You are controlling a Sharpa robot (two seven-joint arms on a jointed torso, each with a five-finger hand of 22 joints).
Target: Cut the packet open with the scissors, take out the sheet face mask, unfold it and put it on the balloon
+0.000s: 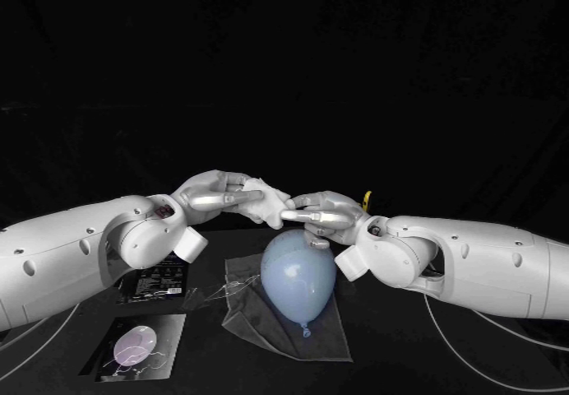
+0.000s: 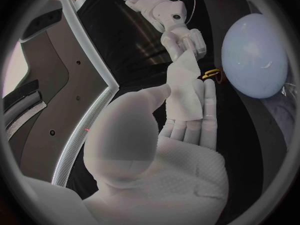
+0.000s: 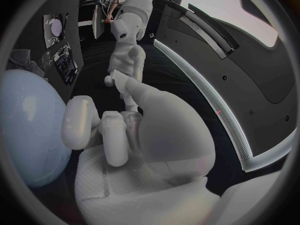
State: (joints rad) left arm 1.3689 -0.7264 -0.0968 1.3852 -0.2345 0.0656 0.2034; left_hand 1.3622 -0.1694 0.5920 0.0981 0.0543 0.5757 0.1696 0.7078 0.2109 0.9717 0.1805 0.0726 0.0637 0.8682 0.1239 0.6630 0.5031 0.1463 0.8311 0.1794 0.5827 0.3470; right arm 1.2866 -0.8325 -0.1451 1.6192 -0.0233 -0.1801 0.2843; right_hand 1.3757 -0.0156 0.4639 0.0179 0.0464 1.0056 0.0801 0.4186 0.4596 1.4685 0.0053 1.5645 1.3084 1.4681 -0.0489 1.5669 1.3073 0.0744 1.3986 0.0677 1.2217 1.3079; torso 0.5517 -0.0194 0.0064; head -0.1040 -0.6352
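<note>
Unfolding step: left hand (image 1: 219, 196) and right hand (image 1: 322, 216) are both pinching the white folded sheet face mask (image 1: 273, 207), hovering at 12 o'clock of the pale blue rubber balloon (image 1: 295, 280). Next: probably drawing hands apart, spreading it gently.

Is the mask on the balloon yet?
No, the left hand and right hand hold the mask between them, apart from the balloon.

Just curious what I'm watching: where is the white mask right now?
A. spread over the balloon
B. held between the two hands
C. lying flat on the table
B: the left hand and right hand both hold the folded mask, and the balloon lies bare.
</note>
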